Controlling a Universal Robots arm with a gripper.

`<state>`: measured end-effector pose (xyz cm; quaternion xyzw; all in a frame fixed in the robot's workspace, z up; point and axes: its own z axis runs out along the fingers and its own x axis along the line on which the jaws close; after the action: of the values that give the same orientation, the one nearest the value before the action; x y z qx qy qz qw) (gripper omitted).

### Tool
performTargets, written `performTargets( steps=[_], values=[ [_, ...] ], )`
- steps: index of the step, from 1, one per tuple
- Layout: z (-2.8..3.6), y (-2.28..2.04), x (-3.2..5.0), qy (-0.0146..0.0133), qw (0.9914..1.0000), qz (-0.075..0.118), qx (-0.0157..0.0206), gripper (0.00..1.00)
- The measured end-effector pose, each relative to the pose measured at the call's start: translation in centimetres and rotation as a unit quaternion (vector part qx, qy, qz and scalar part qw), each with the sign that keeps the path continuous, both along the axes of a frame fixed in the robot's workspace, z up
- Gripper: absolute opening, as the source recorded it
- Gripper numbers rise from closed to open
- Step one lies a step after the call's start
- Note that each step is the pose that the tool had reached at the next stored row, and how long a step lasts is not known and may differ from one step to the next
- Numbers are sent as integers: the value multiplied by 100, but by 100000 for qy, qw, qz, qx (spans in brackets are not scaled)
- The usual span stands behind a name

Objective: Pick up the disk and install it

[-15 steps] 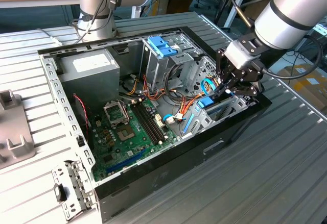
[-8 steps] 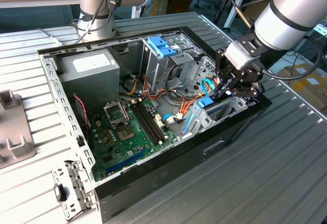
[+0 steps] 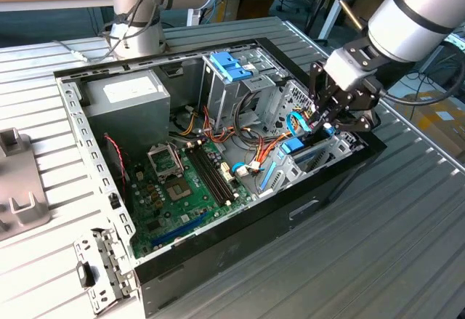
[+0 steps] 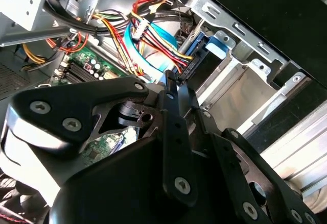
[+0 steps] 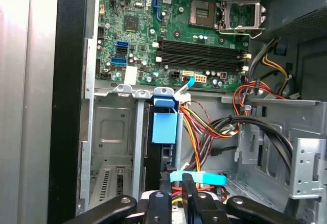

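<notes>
Hanging low inside the open computer case [image 3: 240, 235], at the corner on the exterior view's right, the hand [image 3: 328, 119] sits just above the metal drive bay [image 5: 110, 132]. Whether it is clenched on anything or released I cannot tell. A light-blue strip [image 5: 204, 178] crosses right at its tip in the first wrist view, and it could be touching that strip or merely in front of it. The disk [image 5: 164, 126] appears to stand on edge in a slot of that bay, its blue plastic frame showing at the end nearest the motherboard [image 3: 182, 188]. It looks part-way in rather than fully home, though the slot is too dark to be sure. The biggest risk, as I judge it, is the bundle of red, yellow and black cables [image 5: 204, 127] lying just beside the slot and close to the hand. A push or a sideways shift could snag them, drag a plug loose or trap a wire under the disk. A second risk is the disk going in crooked: if it tilts against the bay's metal rails it may jam, and more force could bend the plastic frame. If the grip is only on thin plastic, that piece could flex or slip. The case itself could also slide on the ribbed worktop [image 3: 392, 261] under a hard shove.
</notes>
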<state>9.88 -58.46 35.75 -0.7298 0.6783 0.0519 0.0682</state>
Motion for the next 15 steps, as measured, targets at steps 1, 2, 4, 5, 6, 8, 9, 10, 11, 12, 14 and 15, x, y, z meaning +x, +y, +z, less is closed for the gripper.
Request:
performTargets(
  steps=[1, 2, 4, 5, 6, 8, 9, 10, 11, 12, 14, 15],
  values=[
    [10, 1, 0, 2, 100000, 2, 133, 24],
    [11, 1, 0, 3, 100000, 3, 248, 24],
    [1, 2, 10, 197, 99996, 14, 818, 15],
    [-12, 2, 14, 321, 99996, -1, 845, 11],
    [-26, 2, 21, 456, 99996, 0, 826, 11],
    [-64, 1, 29, 729, 99994, -7, 834, 11],
    [-75, 1, 29, 791, 99993, -13, 850, 11],
    [-95, 1, 30, 900, 99992, -4, 873, 11],
    [-108, 1, 29, 950, 99992, -9, 879, 11],
    [-117, 1, 30, 990, 99991, -6, 867, 11],
    [-136, 1, 30, 1088, 99991, -6, 840, 11],
    [-147, 1, 30, 1131, 99990, -8, 846, 11]
  ],
)
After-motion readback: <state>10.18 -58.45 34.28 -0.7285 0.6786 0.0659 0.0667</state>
